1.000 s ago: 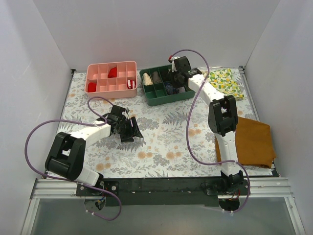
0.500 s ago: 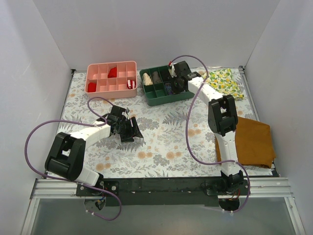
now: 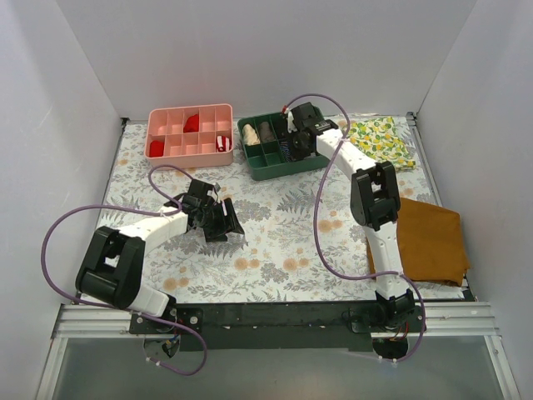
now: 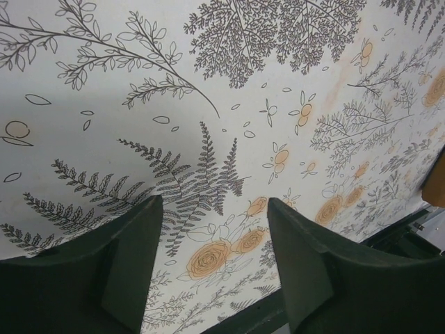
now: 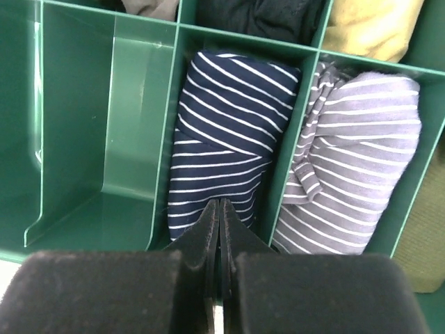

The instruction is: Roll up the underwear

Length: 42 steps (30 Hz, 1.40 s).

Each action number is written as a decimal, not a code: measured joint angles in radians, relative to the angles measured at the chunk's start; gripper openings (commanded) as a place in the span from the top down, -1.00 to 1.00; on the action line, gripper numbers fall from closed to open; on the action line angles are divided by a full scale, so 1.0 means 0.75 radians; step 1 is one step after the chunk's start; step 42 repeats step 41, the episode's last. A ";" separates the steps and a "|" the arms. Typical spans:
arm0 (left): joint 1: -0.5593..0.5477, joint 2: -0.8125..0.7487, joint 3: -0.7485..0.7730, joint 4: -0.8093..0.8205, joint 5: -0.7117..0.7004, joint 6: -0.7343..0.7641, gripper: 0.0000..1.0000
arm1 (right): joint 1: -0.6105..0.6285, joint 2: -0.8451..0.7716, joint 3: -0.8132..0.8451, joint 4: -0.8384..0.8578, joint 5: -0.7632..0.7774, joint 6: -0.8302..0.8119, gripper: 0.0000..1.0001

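The underwear (image 5: pixel 229 132) is a tight navy roll with thin pale stripes, lying in a middle compartment of the green tray (image 5: pixel 139 104). My right gripper (image 5: pixel 220 203) hangs just over the near end of that roll, its jaws pressed together with nothing between them. From above, the right gripper (image 3: pixel 296 145) is over the green tray (image 3: pixel 275 172) at the back of the table. My left gripper (image 3: pixel 226 223) rests low over the floral tablecloth at centre left. Seen from its own wrist, the left gripper (image 4: pixel 214 209) is open and holds nothing.
A grey striped roll (image 5: pixel 361 153) fills the compartment right of the underwear; black cloth (image 5: pixel 278 14) and yellow cloth (image 5: pixel 368 24) sit behind. A pink tray (image 3: pixel 190 133) stands at back left, a lemon-print cloth (image 3: pixel 381 140) at back right, a mustard-brown cloth (image 3: pixel 431 242) on the right.
My right gripper has shifted slightly lower and towards me over the green tray and stays shut. The left arm has not moved.
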State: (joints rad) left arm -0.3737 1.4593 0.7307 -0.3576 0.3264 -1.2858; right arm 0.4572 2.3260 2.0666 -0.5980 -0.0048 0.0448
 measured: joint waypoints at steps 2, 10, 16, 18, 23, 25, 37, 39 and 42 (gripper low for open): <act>0.000 -0.011 -0.001 0.000 0.001 0.006 -0.45 | 0.003 -0.003 -0.006 -0.005 0.004 0.000 0.80; 0.002 -0.115 0.019 -0.008 0.004 0.013 -0.96 | 0.005 -0.260 -0.274 0.139 0.037 -0.009 -0.06; 0.004 -0.148 0.095 -0.027 -0.010 0.015 -0.96 | 0.009 -0.538 -0.369 0.261 0.090 -0.025 -0.20; 0.006 -0.154 0.122 -0.043 -0.012 0.016 -0.96 | 0.012 -0.639 -0.428 0.305 0.124 -0.025 -0.30; 0.006 -0.176 0.194 -0.070 -0.019 0.027 -0.96 | 0.006 -0.843 -0.691 0.354 0.209 0.012 -0.55; 0.006 -0.188 0.228 -0.081 -0.037 0.033 -0.96 | -0.008 -0.947 -0.901 0.393 0.224 0.051 -0.84; 0.006 -0.209 0.350 -0.136 -0.186 0.033 -0.96 | -0.066 -1.689 -1.748 0.455 0.294 0.232 -0.97; 0.006 -0.229 0.356 -0.143 -0.213 0.030 -0.96 | -0.066 -1.770 -1.805 0.461 0.328 0.252 -0.97; 0.006 -0.259 0.362 -0.147 -0.239 0.028 -0.96 | -0.066 -1.836 -1.862 0.460 0.367 0.268 -0.97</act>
